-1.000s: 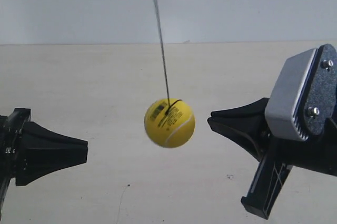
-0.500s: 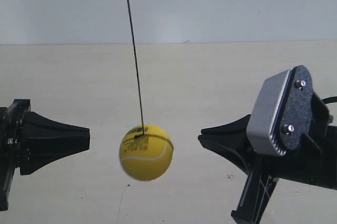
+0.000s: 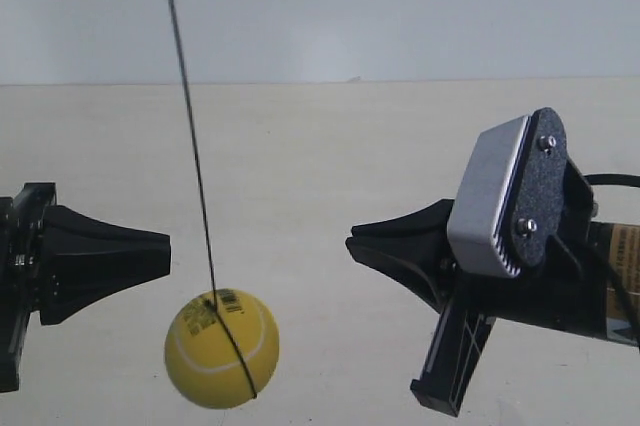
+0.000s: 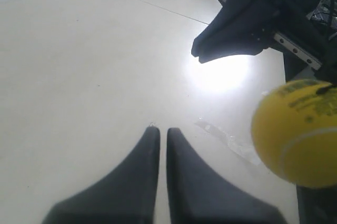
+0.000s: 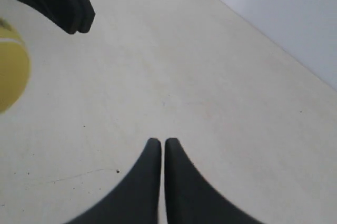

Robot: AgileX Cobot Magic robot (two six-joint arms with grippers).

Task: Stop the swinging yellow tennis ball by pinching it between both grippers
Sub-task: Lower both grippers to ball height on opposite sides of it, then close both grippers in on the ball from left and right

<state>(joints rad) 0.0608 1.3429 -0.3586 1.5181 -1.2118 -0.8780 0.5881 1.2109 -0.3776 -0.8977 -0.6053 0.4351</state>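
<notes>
The yellow tennis ball [image 3: 222,348] hangs on a thin black string [image 3: 190,136], low and left of centre in the exterior view. It is just below and right of the tip of the gripper at the exterior view's left [image 3: 165,251], not touching it. The gripper at the exterior view's right [image 3: 352,242] points at it from well apart. In the left wrist view the ball [image 4: 297,132] floats beside my shut left gripper [image 4: 158,128]. In the right wrist view only an edge of the ball [image 5: 10,66] shows, far from my shut right gripper [image 5: 159,140].
A pale tabletop [image 3: 320,146] lies under everything, and a light wall [image 3: 400,6] stands behind it. The opposite gripper shows across the gap in each wrist view, as the dark wedge [image 4: 226,29] and the dark wedge [image 5: 63,3]. A small scrap of clear film [image 4: 226,137] lies on the surface.
The ball has swung left and down in the exterior view, its string now slanting. The gripper at that view's right has moved left and lower. The other gripper has hardly moved.
</notes>
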